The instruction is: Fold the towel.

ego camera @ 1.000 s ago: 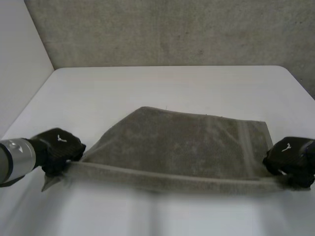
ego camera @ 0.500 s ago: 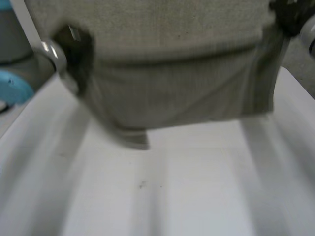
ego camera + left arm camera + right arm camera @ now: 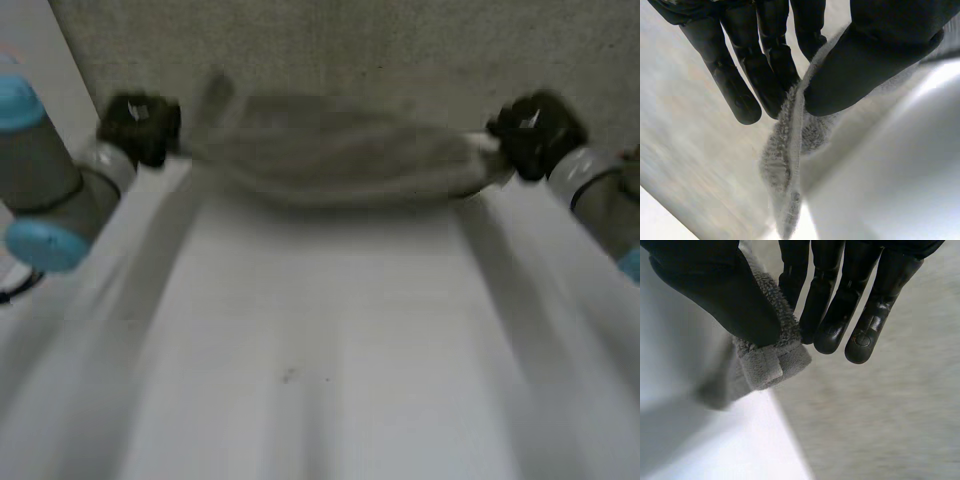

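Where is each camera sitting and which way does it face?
Head view: between and behind the left arm and right arm, looking down the table at the towel held by left hand and right hand.
Left wrist view: on the left wrist, looking along its palm; fingers and thumb pinch the towel's edge.
Right wrist view: on the right wrist, likewise; fingers and thumb pinch a towel corner.
All three share the towel.

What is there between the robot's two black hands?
A grey towel. In the head view it spans the whole gap from the left hand to the right hand, and each hand pinches one end between thumb and fingers.
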